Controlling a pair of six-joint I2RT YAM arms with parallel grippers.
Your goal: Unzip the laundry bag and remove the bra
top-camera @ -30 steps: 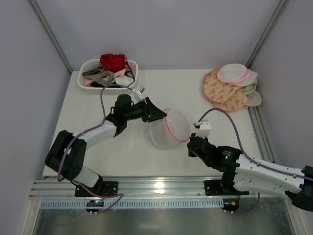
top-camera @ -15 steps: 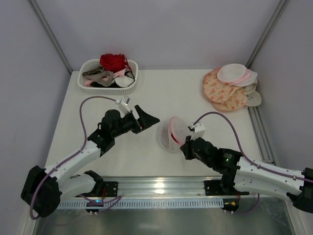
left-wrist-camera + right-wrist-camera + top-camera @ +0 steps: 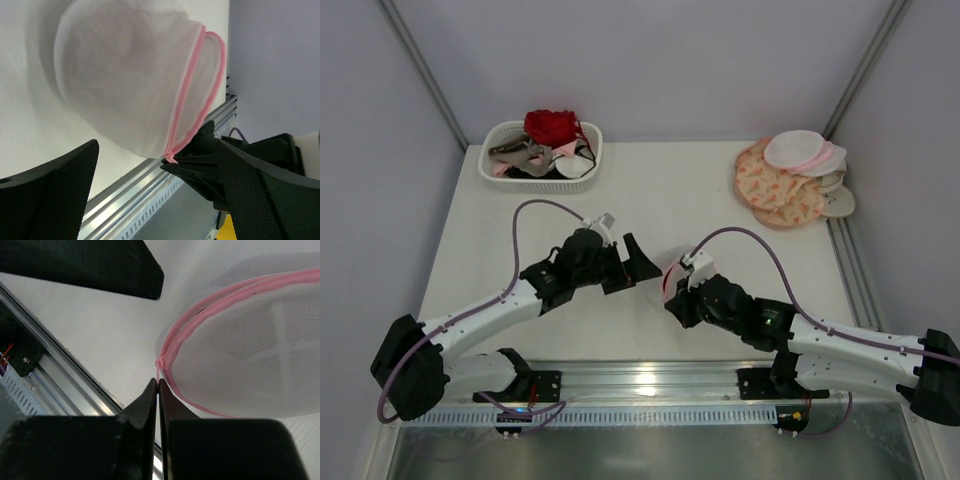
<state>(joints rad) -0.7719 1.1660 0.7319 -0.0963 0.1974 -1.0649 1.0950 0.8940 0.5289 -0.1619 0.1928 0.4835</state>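
Observation:
The laundry bag (image 3: 125,80), a white mesh dome with a pink zipper rim, stands on the table between my two grippers. In the top view it (image 3: 670,274) is mostly hidden by them. My right gripper (image 3: 159,382) is shut on the pink zipper pull at the rim's near end, which also shows in the left wrist view (image 3: 171,159). My left gripper (image 3: 638,264) is open just left of the bag, its fingers (image 3: 50,200) apart and holding nothing. A faint shape shows through the mesh; I cannot make out the bra.
A white slotted basket (image 3: 588,150) with clothes stands at the back left. Peach-patterned round pouches (image 3: 775,190) are stacked at the back right. A metal rail (image 3: 650,378) runs along the table's near edge, on the near side of the right gripper.
The left gripper came off the bag's rim, swung back, then moved nearer and right beside it again. The right gripper pulled the rim left and nearer, and the bag turned on edge.

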